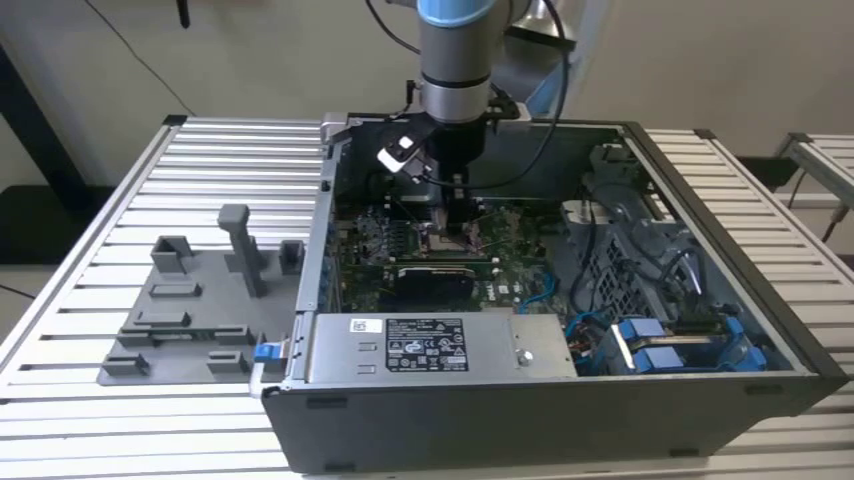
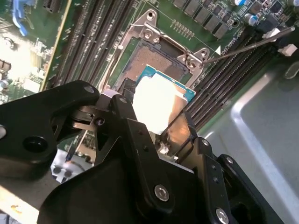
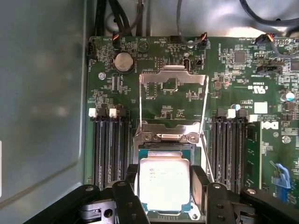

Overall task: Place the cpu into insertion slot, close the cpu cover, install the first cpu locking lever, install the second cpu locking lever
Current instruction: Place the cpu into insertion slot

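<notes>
Exterior view: gripper [image 1: 454, 215] low in case, 12 o'clock from power supply [image 1: 427, 345].
Second wrist view: it's clamped on cpu [image 2: 156, 100] edges, over socket [image 2: 149, 60].
First wrist view: cover [image 3: 156, 77] flipped open.
Cpu likely light, stiff, fragile underneath, so edges are the place to hold.

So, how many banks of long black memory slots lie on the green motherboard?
2. One bank sits on one side of the metal-framed socket under the small square silver-topped cpu, the other bank on the opposite side. More may be hidden.
</notes>
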Motion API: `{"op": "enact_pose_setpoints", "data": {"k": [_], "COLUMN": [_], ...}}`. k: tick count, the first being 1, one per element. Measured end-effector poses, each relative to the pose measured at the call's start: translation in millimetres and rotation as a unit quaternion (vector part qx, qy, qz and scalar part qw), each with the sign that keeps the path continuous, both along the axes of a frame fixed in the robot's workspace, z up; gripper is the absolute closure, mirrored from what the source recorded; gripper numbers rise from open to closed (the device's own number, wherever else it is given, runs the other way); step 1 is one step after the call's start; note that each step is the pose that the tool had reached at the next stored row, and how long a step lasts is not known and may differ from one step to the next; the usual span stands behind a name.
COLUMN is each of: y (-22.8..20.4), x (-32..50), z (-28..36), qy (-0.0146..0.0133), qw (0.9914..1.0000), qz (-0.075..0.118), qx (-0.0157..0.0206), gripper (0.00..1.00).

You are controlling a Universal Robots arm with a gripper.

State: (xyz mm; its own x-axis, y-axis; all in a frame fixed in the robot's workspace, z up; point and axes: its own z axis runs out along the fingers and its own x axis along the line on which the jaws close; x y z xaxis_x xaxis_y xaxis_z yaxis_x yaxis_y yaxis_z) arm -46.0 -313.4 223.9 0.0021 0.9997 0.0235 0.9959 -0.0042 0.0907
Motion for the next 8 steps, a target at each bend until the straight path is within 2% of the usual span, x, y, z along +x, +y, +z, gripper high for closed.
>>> {"op": "enact_pose_setpoints", "data": {"k": [3,8], "y": [0.4,0.4], "x": [-1.2,-3.3], "z": [-5.3,-10.4], "qy": [0.0000,0.0000], "qw": [1.00000,1.00000], "qz": [0.000,0.000], "qx": [0.0000,0.0000], "gripper": [0.46,0.46]}}
